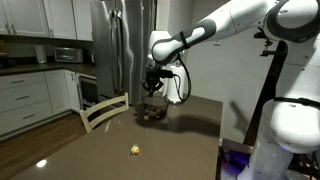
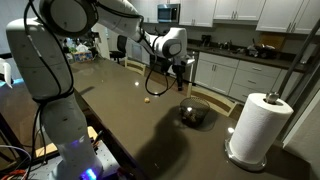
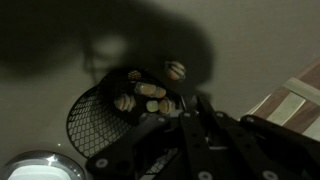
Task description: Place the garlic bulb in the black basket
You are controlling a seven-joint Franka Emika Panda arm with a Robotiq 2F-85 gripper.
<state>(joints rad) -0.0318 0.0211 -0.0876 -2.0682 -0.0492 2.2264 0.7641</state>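
Pale-yellow, seemingly roundish garlic bulb sits on table; tool is not spread.

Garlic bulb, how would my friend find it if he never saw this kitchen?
Find the big dark table in an exterior view. The black basket sits on it under the gripper, and the garlic bulb lies alone on bare tabletop, well apart from it. It is a tiny pale yellow lump out in the open, unlike the pieces inside the basket.
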